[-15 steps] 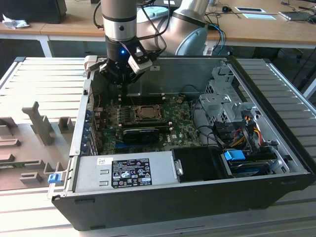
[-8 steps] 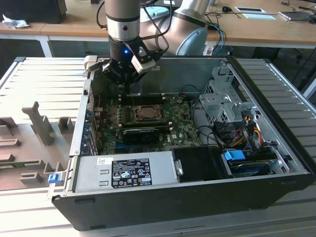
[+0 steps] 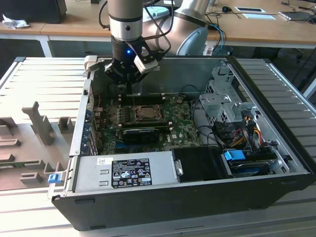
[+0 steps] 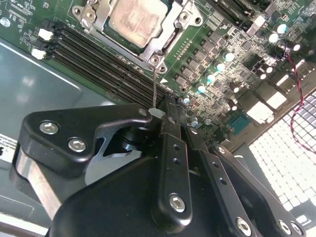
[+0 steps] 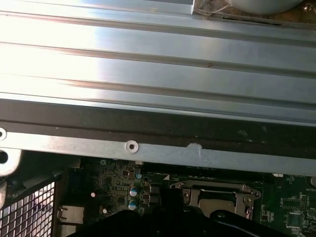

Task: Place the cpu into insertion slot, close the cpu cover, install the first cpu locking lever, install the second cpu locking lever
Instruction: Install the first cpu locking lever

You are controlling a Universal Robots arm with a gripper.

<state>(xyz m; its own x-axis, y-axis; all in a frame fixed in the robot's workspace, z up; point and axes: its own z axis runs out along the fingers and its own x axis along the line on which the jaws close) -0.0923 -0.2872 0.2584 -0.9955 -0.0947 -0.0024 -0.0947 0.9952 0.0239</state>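
Cpu (image 4: 136, 19): seated flat in slot (image 3: 137, 113), pale brushed-metal face up, framed by cover (image 4: 102, 22) lying closed over its edges. Judged light, rigid, fragile underneath; best handled by its edges only, never by the face.

Gripper (image 4: 157, 112): black fingers drawn narrow, apparently pinched on the pale tip of lever (image 4: 154, 84).

Lever: thin bare steel wire, standing near upright from the socket corner. Judged springy and slippery; likely to twist or slip out of a loose pinch, so best gripped at the bent tip.

Cover: thin stamped silver plate, square window. Board (image 4: 232, 64): green, crowded with small capacitors beside the socket.
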